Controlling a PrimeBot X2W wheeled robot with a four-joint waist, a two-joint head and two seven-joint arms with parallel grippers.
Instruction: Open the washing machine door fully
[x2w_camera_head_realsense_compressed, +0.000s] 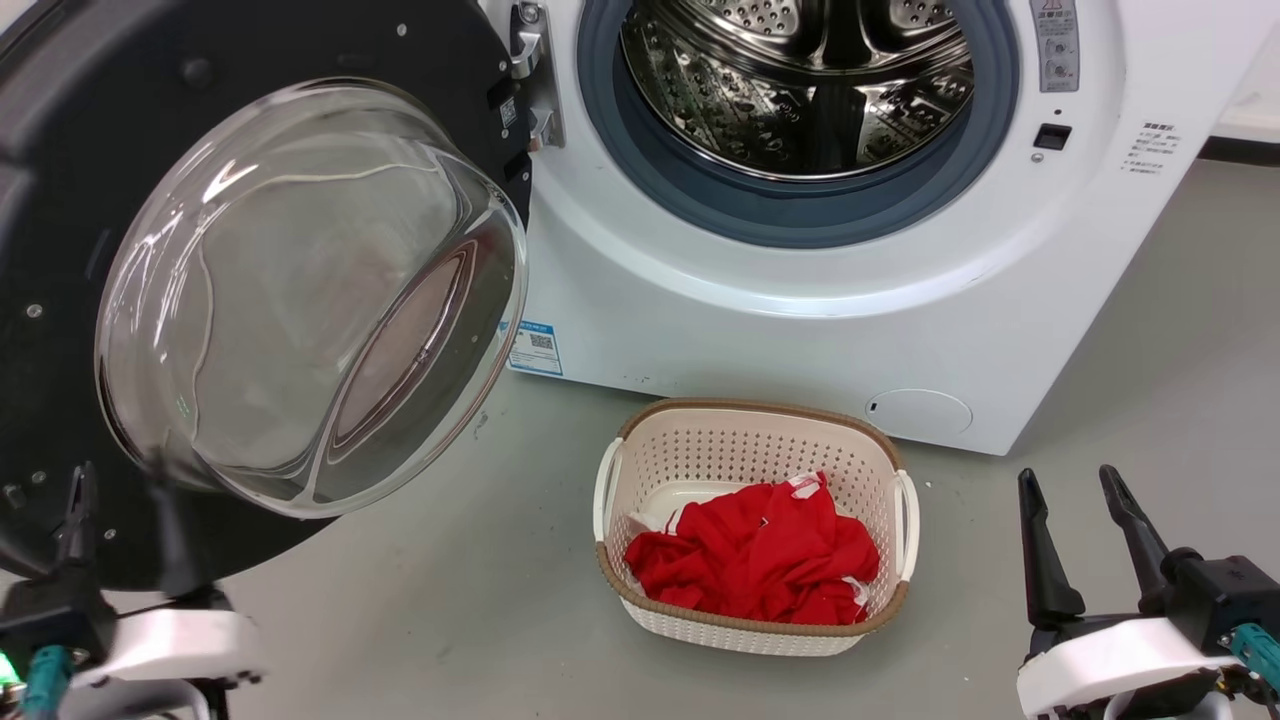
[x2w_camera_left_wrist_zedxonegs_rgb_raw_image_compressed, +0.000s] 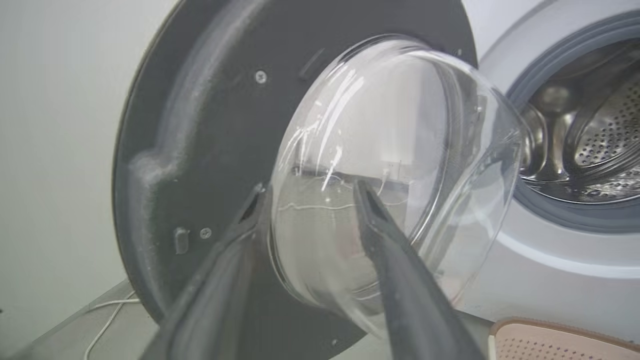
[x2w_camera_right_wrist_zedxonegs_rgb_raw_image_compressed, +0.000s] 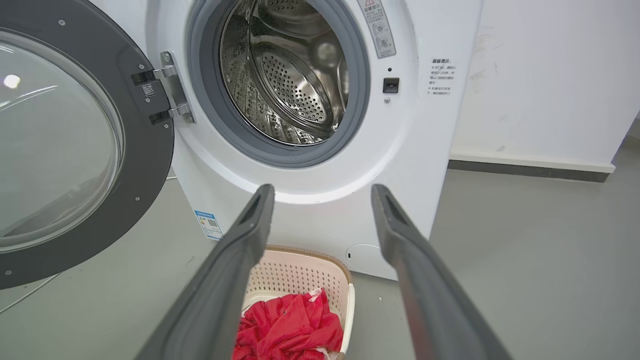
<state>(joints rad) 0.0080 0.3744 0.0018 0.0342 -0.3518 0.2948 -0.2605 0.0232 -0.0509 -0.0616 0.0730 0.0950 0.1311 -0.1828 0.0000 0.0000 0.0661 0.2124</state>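
Ok so yr washing machine door (x2w_camera_head_realsense_compressed: 300, 300) is swung out to the left of the washing machine (x2w_camera_head_realsense_compressed: 800, 300). It hangs off the metal hinge (x2w_camera_head_realsense_compressed: 535, 70) at the left edge of the drum (x2w_camera_head_realsense_compressed: 800, 80) opening, w/ the glass bowl bulging toward you. Left claw (x2w_camera_head_realsense_compressed: 125, 520) sits low by the door's bottom edge, spread apart w/ nothing pinched. In the left wrist view its fingers (x2w_camera_left_wrist_zedxonegs_rgb_raw_image_compressed: 400, 280) straddle the bowl, one by the black disc and one across the front of the glass; can't tell if either's actually touching tbh. Right claw (x2w_camera_head_realsense_compressed: 1068, 480) is well off to the right over the floor (x2w_camera_head_realsense_compressed: 1150, 350), also spread wide and holding nothing. Cream basket (x2w_camera_head_realsense_compressed: 700, 445) w/ red cloth (x2w_camera_head_realsense_compressed: 760, 560) in it sits on the floor just in front of the machine, btwn the two claws.
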